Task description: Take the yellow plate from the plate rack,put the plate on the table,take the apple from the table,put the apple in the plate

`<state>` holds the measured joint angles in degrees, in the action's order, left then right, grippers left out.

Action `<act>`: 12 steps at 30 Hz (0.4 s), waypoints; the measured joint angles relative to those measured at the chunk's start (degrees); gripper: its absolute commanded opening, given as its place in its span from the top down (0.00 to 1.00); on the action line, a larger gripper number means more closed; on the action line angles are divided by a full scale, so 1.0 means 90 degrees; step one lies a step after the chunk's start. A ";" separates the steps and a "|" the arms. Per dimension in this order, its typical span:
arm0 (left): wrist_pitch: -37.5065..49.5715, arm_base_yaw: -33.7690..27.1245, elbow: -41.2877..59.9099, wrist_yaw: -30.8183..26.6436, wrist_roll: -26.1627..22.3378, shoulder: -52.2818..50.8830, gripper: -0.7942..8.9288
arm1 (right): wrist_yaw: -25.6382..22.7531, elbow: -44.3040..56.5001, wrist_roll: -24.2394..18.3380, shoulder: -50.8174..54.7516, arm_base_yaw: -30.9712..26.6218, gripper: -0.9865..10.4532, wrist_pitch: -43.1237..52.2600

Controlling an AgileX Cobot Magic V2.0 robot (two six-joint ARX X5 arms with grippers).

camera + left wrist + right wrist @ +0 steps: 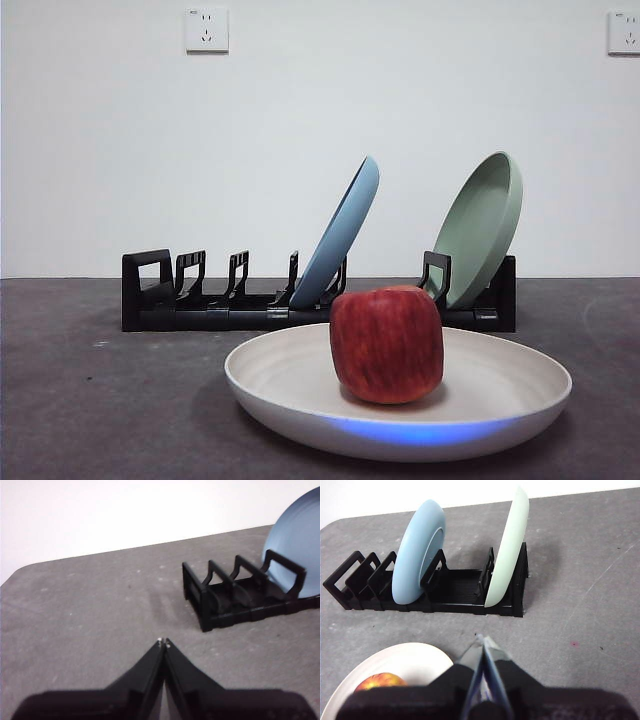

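The dark red blocky apple (387,344) already sits in the wide cream-yellow matte plate (280,375) on the dark grey worktop (90,400), before the black slotted plate rack (160,300), so both grippers, left (163,641) and right (482,639), jaws closed and empty, seemingly need only stay clear.

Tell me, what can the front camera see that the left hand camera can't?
Only the front view shows the apple sitting in the yellow plate, the green plate and two wall sockets. Only the left wrist view shows the left hand, its jaws shut, above bare table. Both show the black plate rack and the blue plate standing in it.
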<state>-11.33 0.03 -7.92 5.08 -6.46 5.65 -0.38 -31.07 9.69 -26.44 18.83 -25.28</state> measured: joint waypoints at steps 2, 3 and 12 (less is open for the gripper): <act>0.0041 -0.0036 0.0206 0.0000 0.0010 -0.0114 0.92 | 0.0000 0.0000 0.0000 0.0002 0.0000 0.91 0.0000; 0.0056 -0.0056 0.0306 0.0000 0.0012 -0.0168 0.92 | -0.0002 0.0000 0.0000 0.0002 0.0000 0.91 0.0000; 0.0085 -0.0083 0.0760 -0.0029 0.0330 -0.0583 0.92 | 0.0000 0.0000 0.0000 0.0002 0.0000 0.91 -0.0002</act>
<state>-10.57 -0.71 -1.08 4.82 -3.49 0.40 -0.38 -31.07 9.69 -26.41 18.83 -25.30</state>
